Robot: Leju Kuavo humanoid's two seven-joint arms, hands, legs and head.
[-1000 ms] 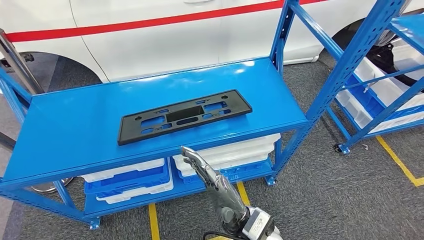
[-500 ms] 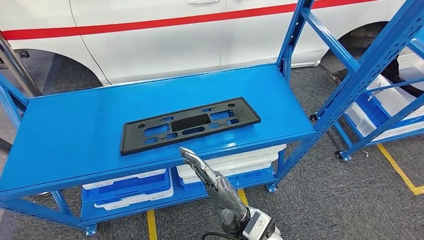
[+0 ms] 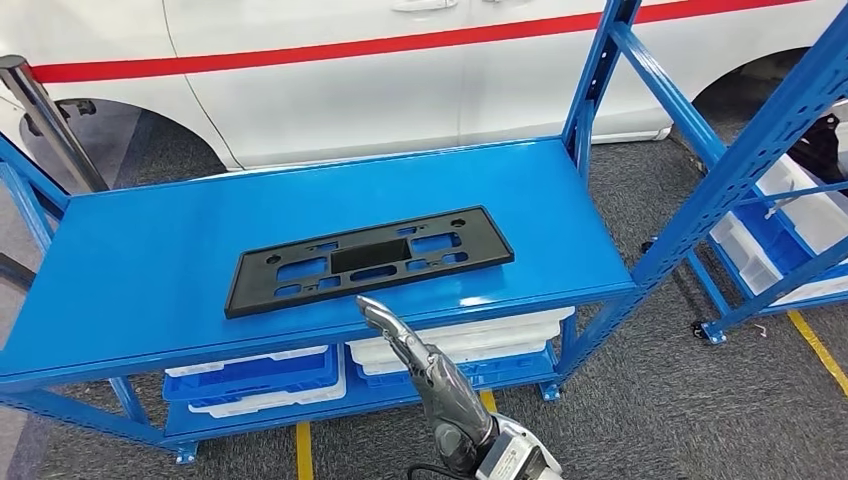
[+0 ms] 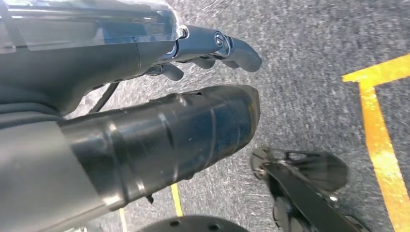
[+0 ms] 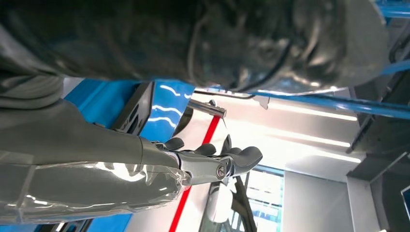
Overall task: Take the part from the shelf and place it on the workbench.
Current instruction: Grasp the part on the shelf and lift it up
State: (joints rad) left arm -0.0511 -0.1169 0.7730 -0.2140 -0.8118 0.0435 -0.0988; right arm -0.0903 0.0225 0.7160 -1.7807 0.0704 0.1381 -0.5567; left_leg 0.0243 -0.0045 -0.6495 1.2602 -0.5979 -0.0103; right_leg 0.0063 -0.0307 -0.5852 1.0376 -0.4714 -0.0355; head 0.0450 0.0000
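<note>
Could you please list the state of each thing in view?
Flat black plastic plate part: lying flat on the blue metal shelf top, untouched.
Right hand: open, fingers extended, holds nothing, short of the part.
Left hand: open, hanging over the floor.
White bins: stacked on the lower shelf.

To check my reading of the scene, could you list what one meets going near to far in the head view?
Right hand → black part on the blue shelf → white car.

Grey carpet floor (image 3: 620, 420) with yellow lines (image 3: 818, 345), white car (image 3: 400, 80) behind, second blue rack (image 3: 760, 150) alongside.
</note>
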